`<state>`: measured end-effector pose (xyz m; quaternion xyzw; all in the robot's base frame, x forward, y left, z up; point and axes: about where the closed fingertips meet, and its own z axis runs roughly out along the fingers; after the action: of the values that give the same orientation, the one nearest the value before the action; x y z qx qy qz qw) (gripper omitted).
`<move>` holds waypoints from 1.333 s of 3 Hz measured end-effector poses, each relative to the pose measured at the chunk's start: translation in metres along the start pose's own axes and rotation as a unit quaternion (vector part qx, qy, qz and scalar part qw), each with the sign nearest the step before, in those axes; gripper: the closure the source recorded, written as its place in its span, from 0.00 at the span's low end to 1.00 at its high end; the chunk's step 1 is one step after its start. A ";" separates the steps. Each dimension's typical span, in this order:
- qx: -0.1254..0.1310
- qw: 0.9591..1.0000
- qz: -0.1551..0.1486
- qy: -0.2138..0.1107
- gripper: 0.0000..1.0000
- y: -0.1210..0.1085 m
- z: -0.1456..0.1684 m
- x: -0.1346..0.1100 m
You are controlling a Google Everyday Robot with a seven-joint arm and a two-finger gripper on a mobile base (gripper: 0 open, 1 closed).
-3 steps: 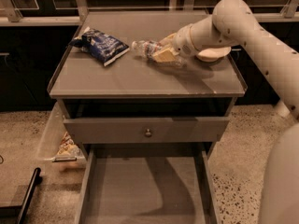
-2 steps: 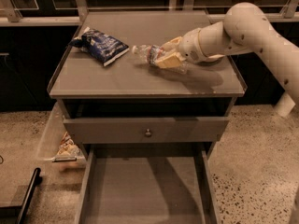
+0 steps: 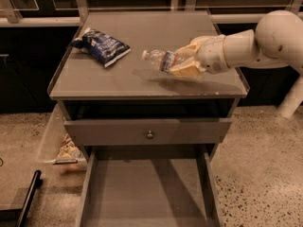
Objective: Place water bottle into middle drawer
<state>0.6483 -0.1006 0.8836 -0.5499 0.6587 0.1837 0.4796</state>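
- The claw [image 3: 183,65] pinches the water bottle [image 3: 158,59] over the right half of the bench [image 3: 118,82].
- The bottle lies sideways, cap pointing to the bench's left. It has drifted slightly toward the bench's front edge, and a shadow shows beneath it.
- The lift seems done; the carry remains.
- The middle drawer [image 3: 147,195] stands pulled out below the bench's front.
- A blue snack bag [image 3: 100,46] lies on the bench's left.

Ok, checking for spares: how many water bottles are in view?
1: the water bottle, held by the gripper above the cabinet top, right of the blue snack bag. Middle drawer holds none; knobbed drawer may hide more.
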 end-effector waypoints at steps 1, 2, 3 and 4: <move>0.015 1.000 -0.015 0.014 1.00 0.023 -0.038 0.009; 0.021 0.999 -0.023 0.022 1.00 0.054 -0.072 0.026; 0.013 1.000 -0.026 0.007 1.00 0.089 -0.087 0.047; -0.004 1.000 -0.016 -0.009 1.00 0.126 -0.090 0.074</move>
<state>0.5007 -0.1689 0.8277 -0.5606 0.6444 0.1835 0.4866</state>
